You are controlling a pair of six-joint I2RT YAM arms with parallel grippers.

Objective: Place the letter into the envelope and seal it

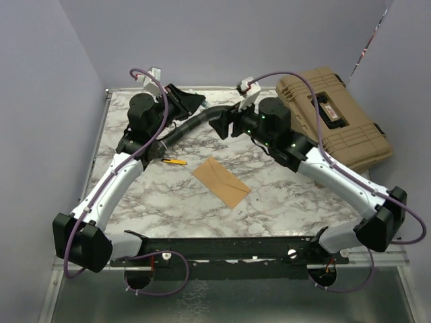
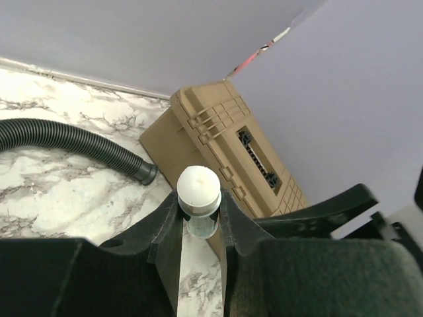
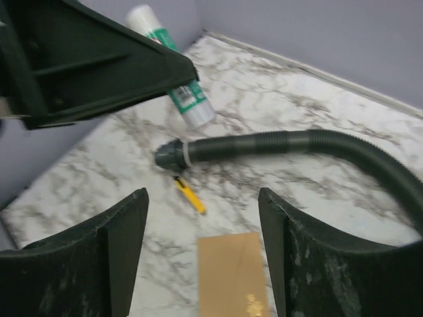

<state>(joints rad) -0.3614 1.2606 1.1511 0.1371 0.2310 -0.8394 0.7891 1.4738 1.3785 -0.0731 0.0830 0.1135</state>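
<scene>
Looks like the sealing step, with gluing not yet begun. Grips a glue stick [image 2: 199, 186] in the left pincer [image 2: 199, 218], jaws drawn narrow around the barrel, raised above the back of the marble surface [image 1: 155, 202]. Holds the right pincer [image 3: 200, 218] spread wide with nothing in it, just beside the left one and facing the stick. Leaves the envelope [image 1: 221, 182] lying flat mid-surface, well apart from both pincers, near a small yellow pen-like thing [image 1: 175, 161] and a black corrugated hose [image 1: 192, 128]. Shows no separate letter anywhere; presumably tucked inside, though impossible to confirm from here. Cannot tell flap raised from flap folded, nor cap on from cap off. Calls next for baring the glue if capped, lowering the stick to the flap's edge, wiping along it, then pressing the flap down, with the free pincer pinning the envelope against sliding on smooth marble.
</scene>
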